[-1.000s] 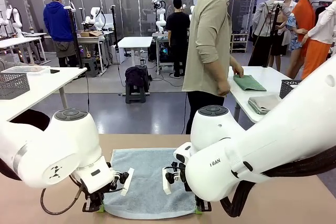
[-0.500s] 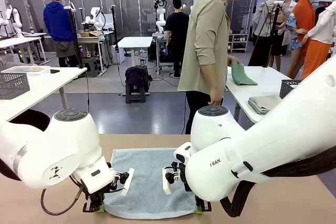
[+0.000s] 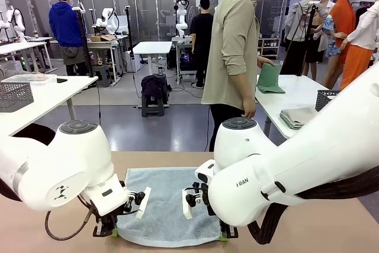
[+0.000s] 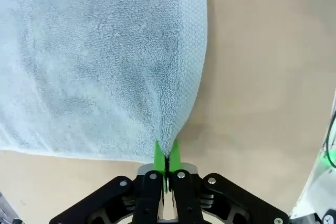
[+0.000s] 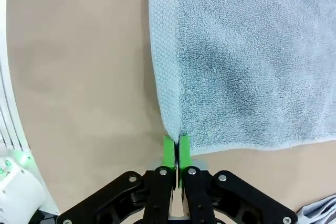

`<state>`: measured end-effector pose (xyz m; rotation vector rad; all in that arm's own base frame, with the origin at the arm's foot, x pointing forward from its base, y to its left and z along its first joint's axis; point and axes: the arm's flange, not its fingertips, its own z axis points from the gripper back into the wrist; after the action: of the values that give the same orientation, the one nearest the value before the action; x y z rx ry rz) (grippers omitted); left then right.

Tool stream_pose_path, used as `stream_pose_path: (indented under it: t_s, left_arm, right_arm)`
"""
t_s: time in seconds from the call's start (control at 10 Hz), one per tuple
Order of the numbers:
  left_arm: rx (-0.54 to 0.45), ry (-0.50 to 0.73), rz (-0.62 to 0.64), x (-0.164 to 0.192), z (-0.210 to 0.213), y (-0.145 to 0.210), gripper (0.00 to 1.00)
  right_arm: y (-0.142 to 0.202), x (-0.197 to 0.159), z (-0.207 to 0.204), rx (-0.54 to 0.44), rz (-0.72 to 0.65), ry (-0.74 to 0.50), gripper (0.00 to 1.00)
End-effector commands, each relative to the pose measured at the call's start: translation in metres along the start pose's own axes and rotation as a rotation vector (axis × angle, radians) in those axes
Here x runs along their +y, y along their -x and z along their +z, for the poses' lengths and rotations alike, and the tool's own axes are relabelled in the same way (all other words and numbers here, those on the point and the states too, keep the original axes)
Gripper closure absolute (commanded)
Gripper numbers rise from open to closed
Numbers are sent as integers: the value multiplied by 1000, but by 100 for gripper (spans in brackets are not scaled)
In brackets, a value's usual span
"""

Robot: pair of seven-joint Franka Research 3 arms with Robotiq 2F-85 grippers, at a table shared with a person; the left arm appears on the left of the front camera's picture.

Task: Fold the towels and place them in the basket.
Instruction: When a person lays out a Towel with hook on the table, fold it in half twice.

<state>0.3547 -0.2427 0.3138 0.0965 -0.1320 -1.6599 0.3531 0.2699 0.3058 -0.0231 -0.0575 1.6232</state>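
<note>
Left gripper (image 4: 167,149), right gripper (image 5: 176,142): jaws pinched shut on towel (image 4: 100,56) near corners, bottom of frame. Both slightly higher than a second ago; fold lift just starting.

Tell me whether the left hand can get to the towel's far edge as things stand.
Probably yes: the left hand, shut on the towel's near corner, has bare towel and table ahead, nothing in the way.

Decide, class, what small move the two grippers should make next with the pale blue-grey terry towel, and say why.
Probably raise both together and carry the near edge toward the far edge. The left gripper and right gripper are each shut on a near corner of the pale blue-grey terry towel, which lies flat and unfolded on the tan table.
</note>
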Motion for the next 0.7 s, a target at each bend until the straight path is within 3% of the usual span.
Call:
stream_pose_path:
  t_s: [0.0,0.6]
  left_arm:
    - [42,-29,20,-1,26,1,96]
    - [27,-90,24,0,62,0,96]
  right_arm:
    - [-7,0,22,20,27,5,96]
    - [-22,-9,68,26,56,73,96]
